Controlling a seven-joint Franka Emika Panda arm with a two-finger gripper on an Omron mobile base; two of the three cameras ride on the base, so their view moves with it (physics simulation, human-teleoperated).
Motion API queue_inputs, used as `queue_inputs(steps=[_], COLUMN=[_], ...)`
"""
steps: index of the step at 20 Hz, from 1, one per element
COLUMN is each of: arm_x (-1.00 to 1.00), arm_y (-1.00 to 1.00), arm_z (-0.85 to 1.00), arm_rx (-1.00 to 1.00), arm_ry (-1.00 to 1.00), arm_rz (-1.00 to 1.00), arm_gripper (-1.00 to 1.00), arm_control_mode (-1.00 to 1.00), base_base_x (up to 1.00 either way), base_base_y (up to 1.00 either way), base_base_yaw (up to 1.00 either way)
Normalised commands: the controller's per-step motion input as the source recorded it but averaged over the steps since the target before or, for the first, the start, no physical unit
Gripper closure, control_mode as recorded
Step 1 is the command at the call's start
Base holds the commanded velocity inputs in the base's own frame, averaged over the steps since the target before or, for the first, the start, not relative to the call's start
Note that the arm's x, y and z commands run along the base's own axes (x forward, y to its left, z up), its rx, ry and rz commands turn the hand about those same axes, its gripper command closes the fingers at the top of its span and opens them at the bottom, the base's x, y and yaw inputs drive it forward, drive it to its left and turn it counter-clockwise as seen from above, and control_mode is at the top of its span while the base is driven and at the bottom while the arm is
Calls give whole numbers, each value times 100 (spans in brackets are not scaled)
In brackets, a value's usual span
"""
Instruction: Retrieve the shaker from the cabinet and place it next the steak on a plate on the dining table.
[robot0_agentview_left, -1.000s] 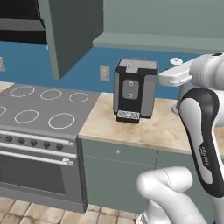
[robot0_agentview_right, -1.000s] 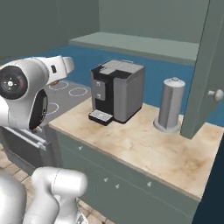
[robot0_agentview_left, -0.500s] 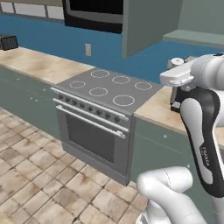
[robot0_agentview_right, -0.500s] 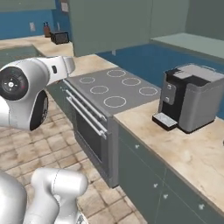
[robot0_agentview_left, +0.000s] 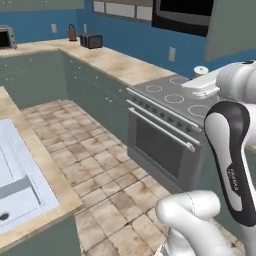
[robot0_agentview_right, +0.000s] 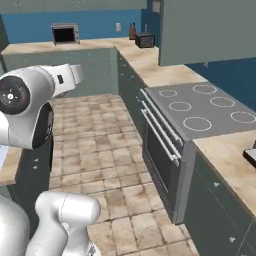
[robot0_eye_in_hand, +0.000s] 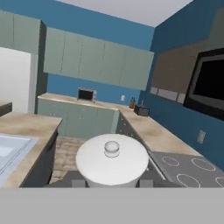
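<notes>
The shaker (robot0_eye_in_hand: 112, 159) sits between the gripper's (robot0_eye_in_hand: 112, 179) dark fingers (robot0_eye_in_hand: 74, 178), seen from above in the hand view as a pale round top with a small knob; the fingers press against its sides, so the gripper is closed on it. In the left base view the shaker's pale top (robot0_agentview_left: 201, 70) peeks out beyond the white hand, above the stove (robot0_agentview_left: 172, 127).

The hand view shows the far cabinets (robot0_eye_in_hand: 96, 59), a microwave (robot0_eye_in_hand: 86, 94) and a toaster (robot0_eye_in_hand: 141, 110) on the wall counter (robot0_eye_in_hand: 148, 131). The left base view shows the table (robot0_agentview_left: 47, 167) with its pale sink (robot0_agentview_left: 15, 180) at lower left. The right base view shows the stove's burners (robot0_agentview_right: 205, 107) from the other side.

The arm is raised and folded, its hand held level at about counter height.
</notes>
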Motion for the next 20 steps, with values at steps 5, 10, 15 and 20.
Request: queue_inputs(steps=[5,10,15,20], arm_x=[0,0,0,0], arm_y=[0,0,0,0], arm_z=[0,0,0,0], arm_rx=[0,0,0,0], arm_ry=[0,0,0,0], arm_rz=[0,0,0,0], arm_gripper=[100,100,100,100], arm_control_mode=[100,100,100,100], base_base_x=[-24,-17,-18,-5], base_base_y=[20,34,39,66], base_base_yaw=[44,39,38,29])
